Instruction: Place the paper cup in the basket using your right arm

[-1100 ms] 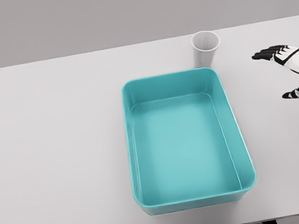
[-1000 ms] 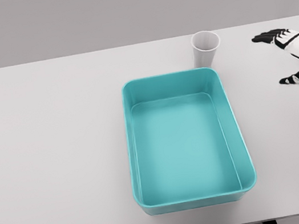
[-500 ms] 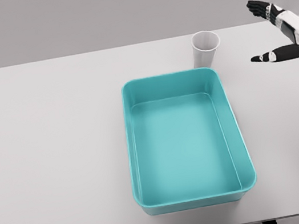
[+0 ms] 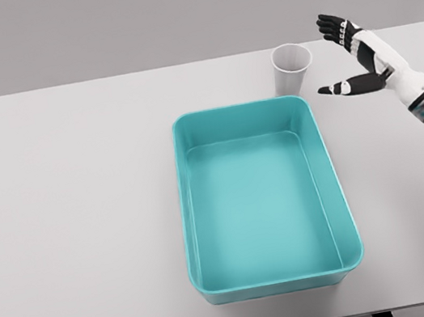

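Observation:
A white paper cup [image 4: 292,68] stands upright on the white table [image 4: 74,215], just behind the far right corner of the teal basket [image 4: 191,211]. The basket is a rectangular tub with nothing inside. My right hand [image 4: 331,55] hovers just right of the cup, a small gap away, with its black fingers [image 4: 332,24] spread above and the thumb stretched toward the cup lower down. It holds nothing. The white forearm runs off to the right edge. My left arm does not show.
The far table edge runs just behind the cup, with a plain grey wall beyond it.
My right hand has moved left and up from the right edge toward the cup, staying open. The cup and basket have not moved.

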